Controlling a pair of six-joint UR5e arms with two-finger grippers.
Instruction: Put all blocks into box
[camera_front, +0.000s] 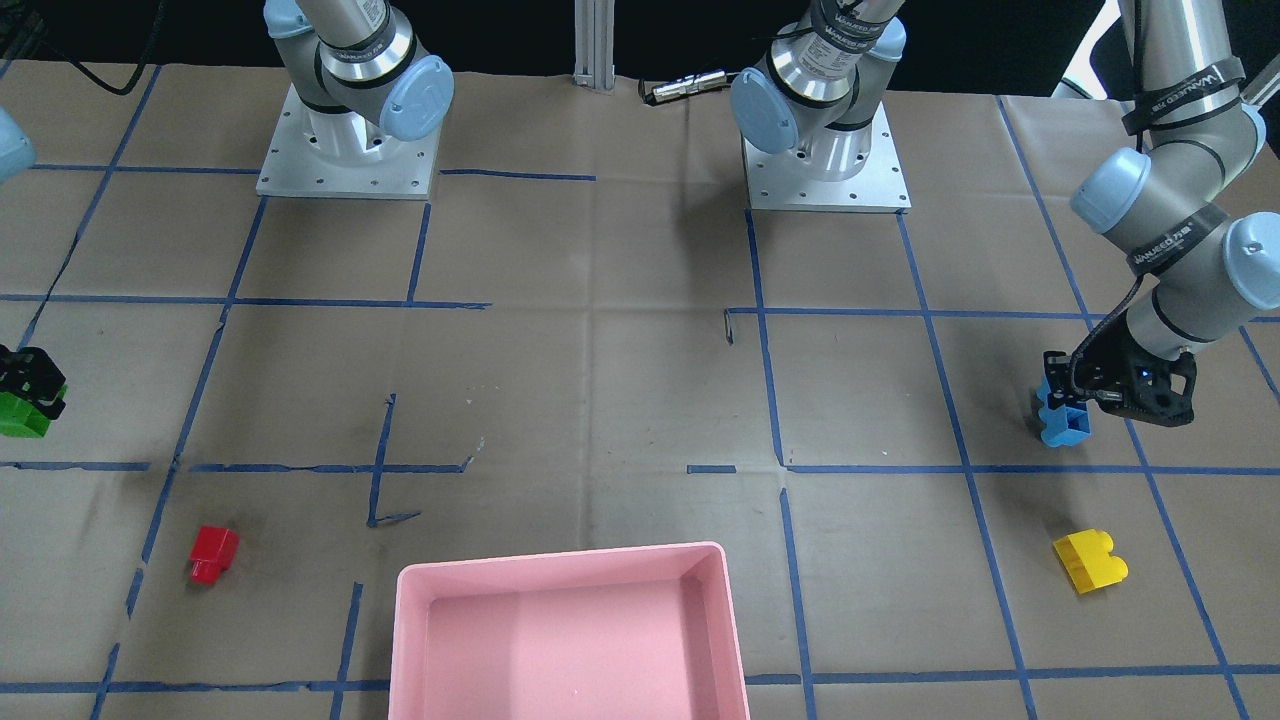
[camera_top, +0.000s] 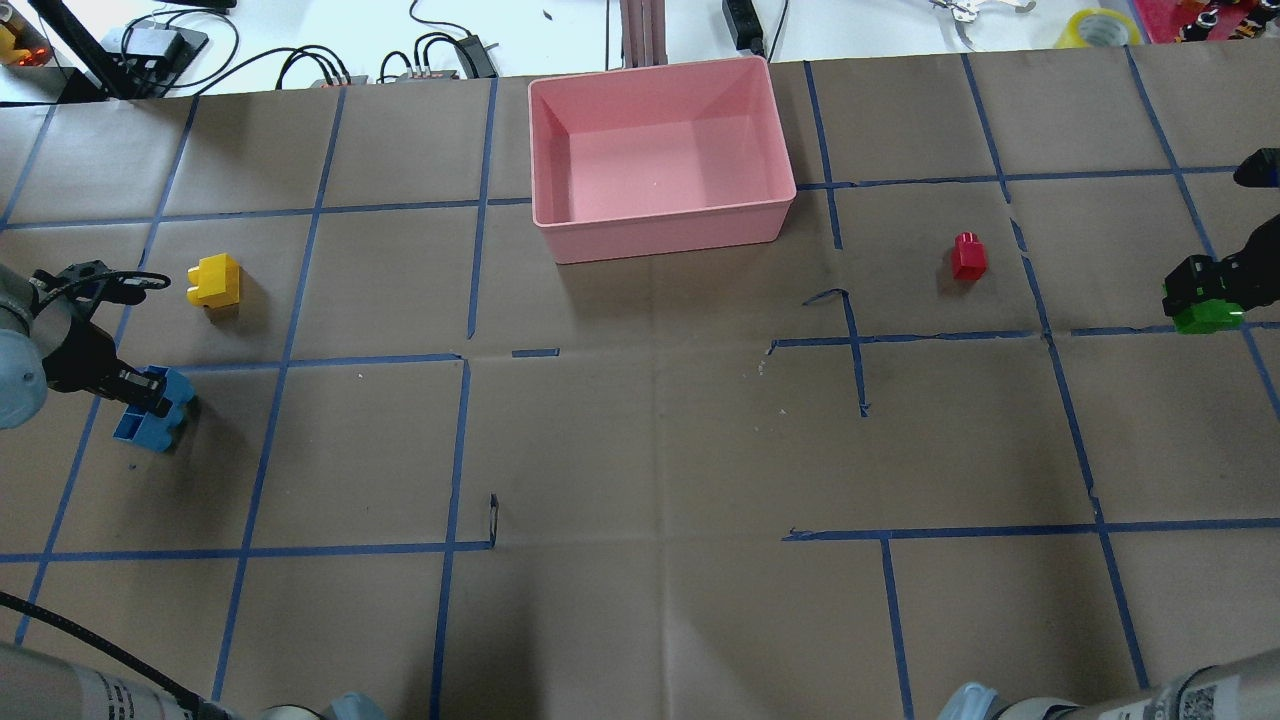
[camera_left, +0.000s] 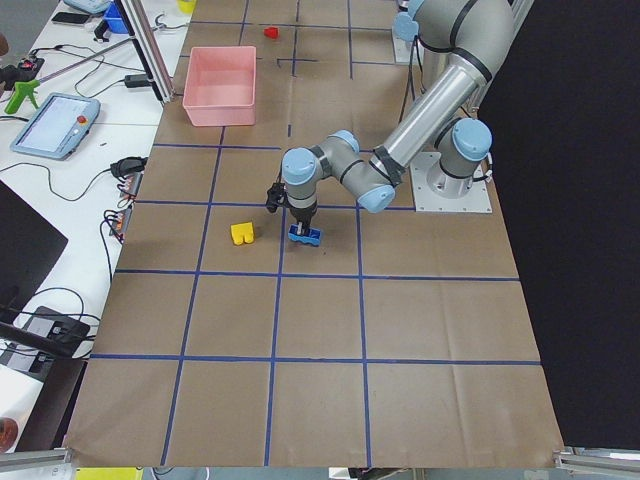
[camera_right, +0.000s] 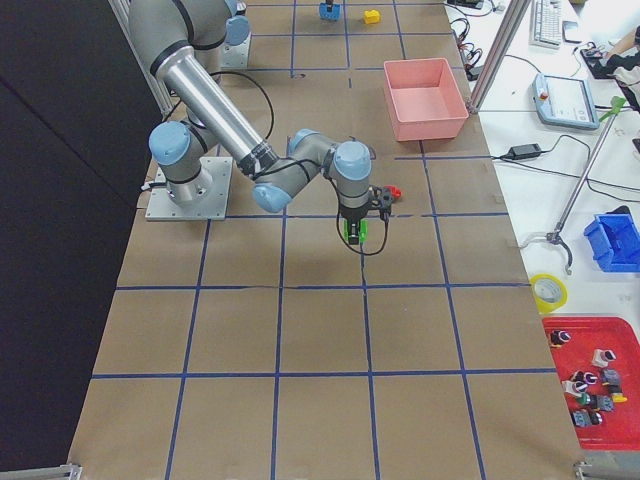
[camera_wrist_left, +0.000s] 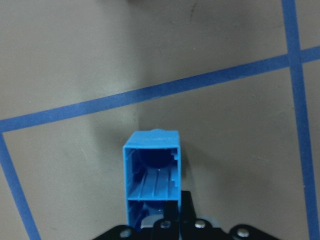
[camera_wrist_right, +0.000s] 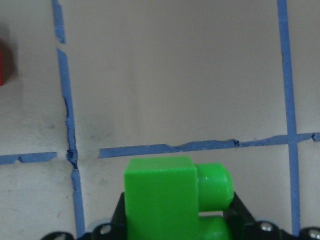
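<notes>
My left gripper (camera_front: 1058, 398) is shut on the light-blue brick (camera_front: 1062, 427) and holds it low over the table at my far left; the gripper (camera_top: 148, 388) and the brick (camera_top: 150, 422) also show in the overhead view. The left wrist view shows the brick's hollow underside (camera_wrist_left: 152, 172). My right gripper (camera_top: 1198, 288) is shut on the green brick (camera_top: 1208, 318) low over the table at my far right; the brick fills the bottom of the right wrist view (camera_wrist_right: 160, 200). The yellow brick (camera_top: 214, 280) and the red brick (camera_top: 968, 255) lie on the table. The pink box (camera_top: 660, 232) stands empty at the far middle.
Blue tape lines (camera_top: 460, 450) grid the brown paper table cover. The two arm bases (camera_front: 348, 150) (camera_front: 825, 150) stand at my edge of the table. Cables (camera_top: 320, 65) and a tape roll (camera_top: 1098, 25) lie beyond the far edge.
</notes>
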